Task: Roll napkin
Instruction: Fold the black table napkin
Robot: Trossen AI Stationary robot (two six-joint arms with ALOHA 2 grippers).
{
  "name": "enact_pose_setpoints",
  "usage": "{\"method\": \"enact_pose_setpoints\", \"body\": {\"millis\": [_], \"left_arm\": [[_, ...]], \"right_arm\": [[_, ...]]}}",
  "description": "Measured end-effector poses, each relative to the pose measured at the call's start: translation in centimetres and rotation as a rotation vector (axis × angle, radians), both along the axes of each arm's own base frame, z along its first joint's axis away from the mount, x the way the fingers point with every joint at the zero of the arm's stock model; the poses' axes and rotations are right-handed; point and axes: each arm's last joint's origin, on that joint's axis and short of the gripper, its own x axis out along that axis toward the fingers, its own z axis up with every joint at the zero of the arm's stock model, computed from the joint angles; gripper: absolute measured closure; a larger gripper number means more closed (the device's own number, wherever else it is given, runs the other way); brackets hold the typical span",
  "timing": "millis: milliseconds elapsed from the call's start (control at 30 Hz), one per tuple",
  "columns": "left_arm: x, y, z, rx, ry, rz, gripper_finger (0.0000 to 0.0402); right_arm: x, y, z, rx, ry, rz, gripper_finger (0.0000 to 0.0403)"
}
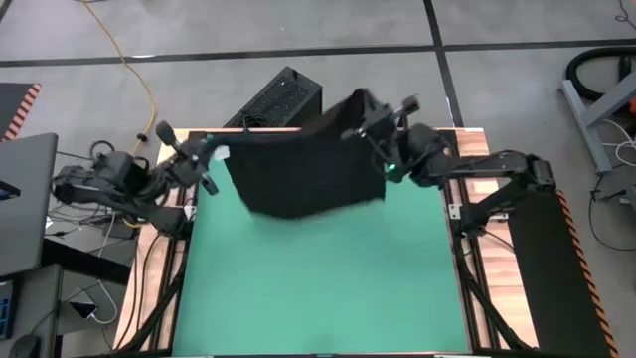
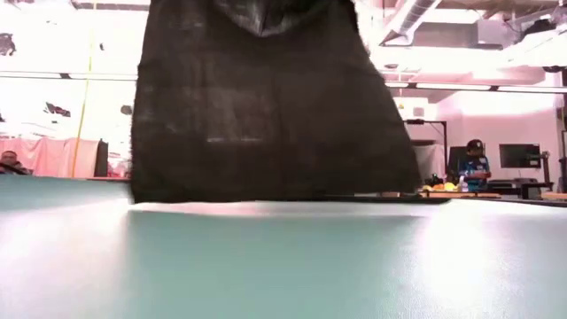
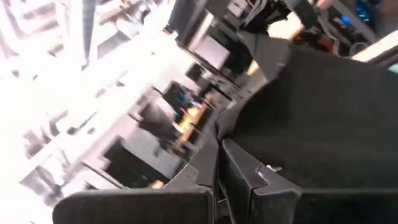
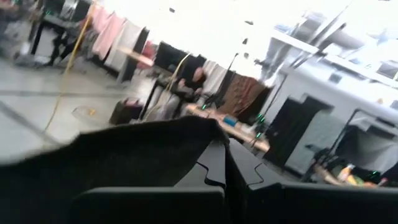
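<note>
The napkin [image 1: 308, 169] is held aloft between the two grippers, spread as a sheet above the far half of the green mat [image 1: 318, 288]. Left gripper [image 1: 206, 156] is pinched shut on the corner bearing the small white tag [image 1: 220, 153]; right gripper [image 1: 370, 127] is clamped on the opposite top corner, which sits farther back.

Handling, judged: light, limp cloth — it sags between the claws and drapes freely below them. Not fragile, not slippery; likely to fold on itself if one corner is let go. Corners or the top hem appear the sensible hold.

Views compared: from the low view the hanging hem [image 2: 266, 197] is seen close to the mat — contact cannot be told. The high view alone shows both holds. In the right wrist view the cloth edge [image 4: 143, 140] runs off from the closed fingers.
</note>
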Motion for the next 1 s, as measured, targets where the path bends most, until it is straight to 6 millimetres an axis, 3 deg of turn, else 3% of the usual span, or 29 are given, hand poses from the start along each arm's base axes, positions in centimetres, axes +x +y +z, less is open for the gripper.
{"method": "enact_pose_setpoints", "body": {"millis": [100,233,500,767,1000], "left_arm": [[-0.2,0.6,-0.1,0.006,0.011,0.027,0.0401],[0.3,0.6,-1.8,-0.038,0.137,0.001,0.0401],[1.8,-0.4,-6.3,-0.372,0.355,-0.146,0.0401],[2.6,-3.2,-8.9,-0.769,0.477,-0.345,0.0401],[2.5,-6.3,-9.9,-0.969,0.558,-0.452,0.0401]], "right_arm": [[-0.6,0.4,0.6,-0.012,0.013,0.002,0.039],[0.0,2.6,-0.4,0.021,0.114,0.05,0.039],[0.3,9.2,-5.7,0.188,0.278,0.113,0.039],[-2.4,16.0,-9.9,0.328,0.145,0.268,0.039],[-4.5,20.9,-12.6,0.464,0.075,0.443,0.039]]}}
